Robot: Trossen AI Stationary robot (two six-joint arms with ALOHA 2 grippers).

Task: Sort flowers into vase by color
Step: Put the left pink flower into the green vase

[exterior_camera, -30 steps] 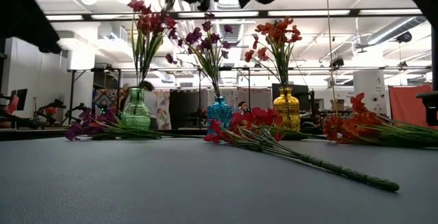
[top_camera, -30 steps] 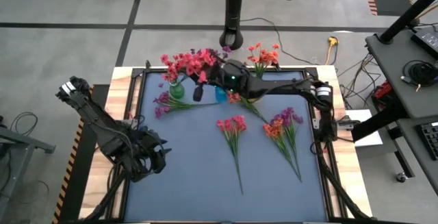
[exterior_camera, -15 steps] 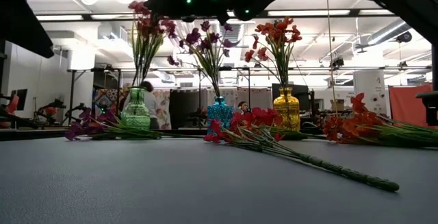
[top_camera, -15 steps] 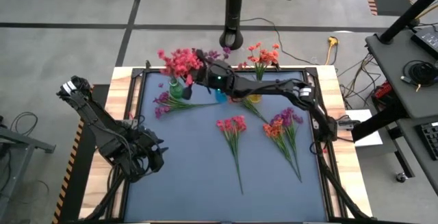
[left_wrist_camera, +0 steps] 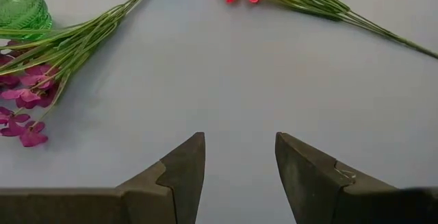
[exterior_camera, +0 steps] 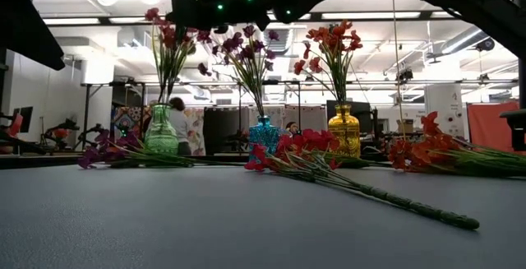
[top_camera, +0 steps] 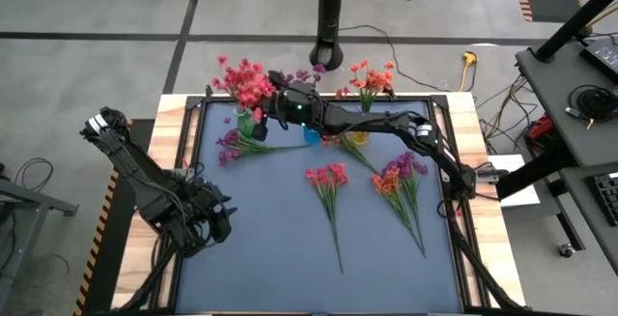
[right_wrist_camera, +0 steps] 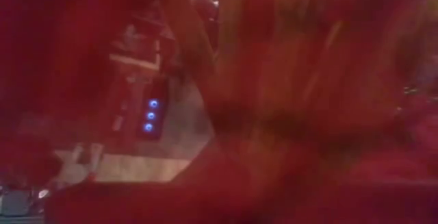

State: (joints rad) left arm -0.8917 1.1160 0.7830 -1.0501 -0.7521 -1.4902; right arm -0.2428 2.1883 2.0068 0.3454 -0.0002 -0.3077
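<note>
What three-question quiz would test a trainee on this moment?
1. True or false: the left gripper holds a flower.
2. Which vase does the right gripper hover over: A green vase, B blue vase, C yellow vase?
3. What colour is the sprig lying beside the green vase?

Key: 1 false, it is open and empty. 2 A, shut on the pink-red sprig. 3 purple.

The right wrist view is filled by a red blur of blossoms (right_wrist_camera: 226, 101); nothing sharp is made out there. The right gripper (top_camera: 273, 106) is seen in the high view, shut on the pink-red sprig.
</note>
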